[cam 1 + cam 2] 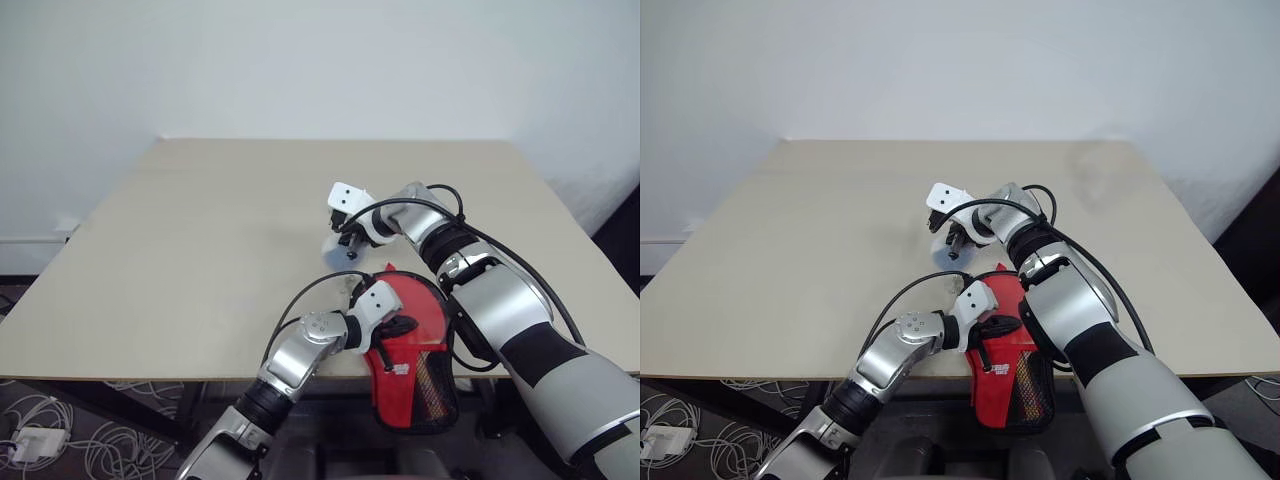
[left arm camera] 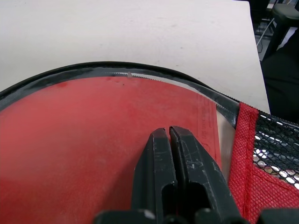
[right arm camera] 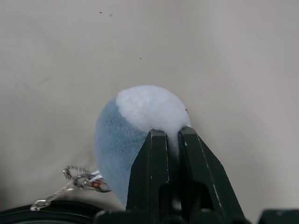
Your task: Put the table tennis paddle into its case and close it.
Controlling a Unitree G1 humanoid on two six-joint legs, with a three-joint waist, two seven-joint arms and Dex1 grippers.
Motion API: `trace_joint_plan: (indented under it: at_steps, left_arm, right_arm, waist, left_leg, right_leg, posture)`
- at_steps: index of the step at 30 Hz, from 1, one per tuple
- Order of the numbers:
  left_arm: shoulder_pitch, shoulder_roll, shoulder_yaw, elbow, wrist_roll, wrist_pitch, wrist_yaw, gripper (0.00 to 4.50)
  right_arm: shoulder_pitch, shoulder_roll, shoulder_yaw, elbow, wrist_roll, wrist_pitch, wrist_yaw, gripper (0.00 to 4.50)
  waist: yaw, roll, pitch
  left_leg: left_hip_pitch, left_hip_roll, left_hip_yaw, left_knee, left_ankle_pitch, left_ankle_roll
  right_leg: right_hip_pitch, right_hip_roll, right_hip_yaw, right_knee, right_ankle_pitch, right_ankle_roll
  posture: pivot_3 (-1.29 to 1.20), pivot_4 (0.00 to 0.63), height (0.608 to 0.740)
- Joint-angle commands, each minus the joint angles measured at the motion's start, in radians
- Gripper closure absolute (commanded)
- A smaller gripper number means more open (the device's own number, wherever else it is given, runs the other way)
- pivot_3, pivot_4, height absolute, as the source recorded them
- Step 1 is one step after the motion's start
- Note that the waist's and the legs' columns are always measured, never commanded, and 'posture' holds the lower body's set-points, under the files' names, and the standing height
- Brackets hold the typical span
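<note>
The case [image 1: 412, 365] is a red, paddle-shaped soft cover with black edging, lying in the lower centre-right of the head views at the near table edge, its narrow dark mesh end hanging past that edge toward the bottom of the frame, a small white label on the red just left of the mesh. In the left wrist view the black zip edge curves around a flat red surface, with a pale strip showing between that red and the red-bordered mesh; whether this surface is the paddle's face or the case's own fabric cannot be told
</note>
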Motion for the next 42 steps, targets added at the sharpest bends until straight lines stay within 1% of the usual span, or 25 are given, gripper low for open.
trace_joint_plan:
  at_steps: [1,7,13,20,33,39,42]
  left_arm:
    - [0.013,0.003,-0.012,0.044,0.018,0.02,-0.006,4.5]
    - [0.011,0.001,-0.007,0.051,0.021,0.017,-0.004,4.5]
    - [0.003,-0.002,0.002,0.063,0.023,0.014,-0.003,4.5]
    - [0.008,-0.009,0.008,0.065,0.026,0.013,-0.001,4.5]
    - [-0.007,-0.022,0.011,0.094,0.031,-0.002,-0.005,4.5]
    - [-0.019,-0.024,0.016,0.114,0.03,-0.014,-0.006,4.5]
    - [-0.021,-0.027,0.015,0.119,0.031,-0.017,-0.005,4.5]
  right_arm:
    - [-0.016,-0.03,-0.009,-0.011,-0.019,-0.037,-0.043,4.48]
    - [-0.011,-0.062,0.013,-0.005,-0.057,-0.077,-0.099,4.48]
    - [0.0,-0.107,0.014,0.001,-0.07,-0.088,-0.113,4.48]
    - [0.022,-0.194,0.009,-0.005,-0.078,-0.093,-0.101,4.48]
    - [0.081,-0.348,0.021,-0.07,-0.087,-0.096,0.001,4.48]
    - [0.128,-0.424,0.009,-0.188,-0.074,-0.062,0.111,4.48]
    - [0.17,-0.462,-0.003,-0.282,-0.06,-0.019,0.162,4.48]
  waist:
    - [0.0,0.0,0.0]
    - [0.0,0.0,0.0]
    - [0.0,0.0,0.0]
    - [0.0,0.0,0.0]
    - [0.001,0.002,-0.001]
    - [0.002,0.004,-0.002]
    - [0.003,0.005,-0.002]
  left_leg:
    - [0.0,0.0,0.0,0.0,0.0,0.0]
    - [0.0,0.0,0.0,0.0,0.0,0.0]
    - [0.0,0.0,0.0,0.001,0.0,0.0]
    - [0.0,0.0,0.0,0.001,0.0,0.0]
    - [0.001,-0.001,0.0,0.002,0.0,0.0]
    - [0.001,-0.001,0.0,0.002,0.0,0.0]
    - [0.001,-0.001,0.0,0.002,0.0,0.0]
  right_leg:
    - [0.0,0.0,0.0,0.0,0.0,0.0]
    - [0.0,0.0,0.0,0.0,0.0,0.0]
    - [0.0,0.0,0.0,0.0,0.0,0.0]
    - [0.001,0.0,0.0,0.001,0.0,0.0]
    - [0.001,0.0,0.001,0.001,0.0,0.0]
    - [0.001,0.0,0.001,0.0,0.0,0.0]
    - [0.001,0.0,0.001,0.0,0.0,0.0]
  posture:
    - [0.0,0.0,0.74]
    - [0.0,0.0,0.74]
    - [0.0,0.0,0.74]
    - [0.0,0.0,0.74]
    - [0.0,0.0,0.74]
    - [0.0,0.0,0.74]
    - [0.0,0.0,0.74]
